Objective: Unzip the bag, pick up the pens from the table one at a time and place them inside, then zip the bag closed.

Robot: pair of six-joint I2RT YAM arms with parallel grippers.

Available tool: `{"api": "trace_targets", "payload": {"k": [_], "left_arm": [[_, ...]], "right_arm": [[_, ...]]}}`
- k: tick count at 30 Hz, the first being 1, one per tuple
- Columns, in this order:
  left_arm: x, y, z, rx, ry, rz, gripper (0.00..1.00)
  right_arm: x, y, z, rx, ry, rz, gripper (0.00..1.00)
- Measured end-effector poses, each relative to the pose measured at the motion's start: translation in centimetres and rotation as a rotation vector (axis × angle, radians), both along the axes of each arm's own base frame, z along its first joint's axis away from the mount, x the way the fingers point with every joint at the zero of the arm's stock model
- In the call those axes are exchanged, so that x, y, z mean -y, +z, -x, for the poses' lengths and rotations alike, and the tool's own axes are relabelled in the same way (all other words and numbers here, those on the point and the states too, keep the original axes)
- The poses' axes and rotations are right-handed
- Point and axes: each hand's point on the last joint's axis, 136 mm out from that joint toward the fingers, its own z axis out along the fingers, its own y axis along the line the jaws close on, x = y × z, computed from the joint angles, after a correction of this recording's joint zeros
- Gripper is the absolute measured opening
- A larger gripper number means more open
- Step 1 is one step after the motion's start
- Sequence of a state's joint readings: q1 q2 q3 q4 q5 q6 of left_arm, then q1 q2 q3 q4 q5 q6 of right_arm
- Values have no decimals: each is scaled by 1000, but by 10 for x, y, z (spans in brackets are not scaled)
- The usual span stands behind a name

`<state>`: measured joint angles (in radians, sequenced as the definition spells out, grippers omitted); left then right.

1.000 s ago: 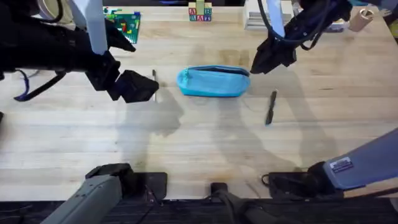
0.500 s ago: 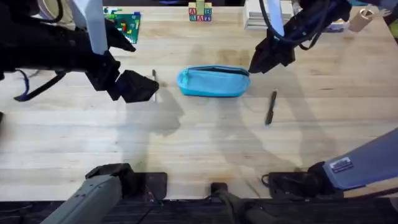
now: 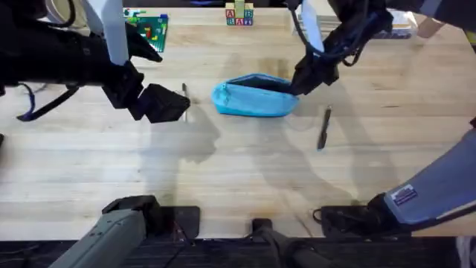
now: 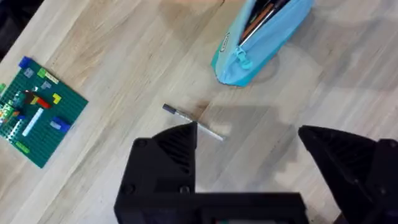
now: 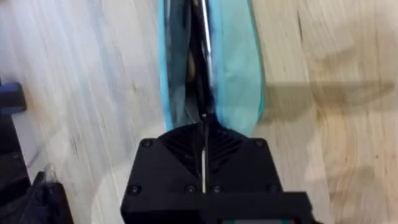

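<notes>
Two pens on table; no readable writing.

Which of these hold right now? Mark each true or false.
1. A pen lies on the table beside the bag, not touching it. True.
2. The left end effector is shut on a pen. False: it is open, and the second pen lies on the table at its fingertip.
3. The right end effector is shut on one end of the bag. True.
4. Both pens are inside the bag. False: both lie on the table.
</notes>
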<state>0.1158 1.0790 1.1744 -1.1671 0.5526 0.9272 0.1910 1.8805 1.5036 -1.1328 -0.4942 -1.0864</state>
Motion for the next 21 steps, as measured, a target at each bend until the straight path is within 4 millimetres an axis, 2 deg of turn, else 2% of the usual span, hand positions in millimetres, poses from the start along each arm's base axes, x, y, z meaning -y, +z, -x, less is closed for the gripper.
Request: {"api": "trace_targets", "payload": {"k": [7, 11, 12, 13, 14, 18, 19, 21], "left_arm": [[0, 0, 0, 0, 0, 0, 995], [0, 0, 0, 0, 0, 0, 995], [0, 0, 0, 0, 0, 0, 995], [0, 0, 0, 0, 0, 0, 995], [0, 0, 0, 0, 0, 0, 995], [0, 0, 0, 0, 0, 0, 995], [0, 0, 0, 0, 0, 0, 994], [0, 0, 0, 0, 0, 0, 995]], "right_arm": [[-21, 0, -3, 53, 57, -12, 40], [-31, 0, -4, 78, 82, -19, 116], [-33, 0, -4, 83, 89, -21, 162], [-34, 0, -3, 85, 93, -22, 220], [-35, 0, -3, 87, 98, -22, 319], [-36, 0, -3, 88, 100, -23, 875], [-36, 0, -3, 90, 103, -23, 966], [-37, 1, -3, 89, 102, -25, 993]]}}
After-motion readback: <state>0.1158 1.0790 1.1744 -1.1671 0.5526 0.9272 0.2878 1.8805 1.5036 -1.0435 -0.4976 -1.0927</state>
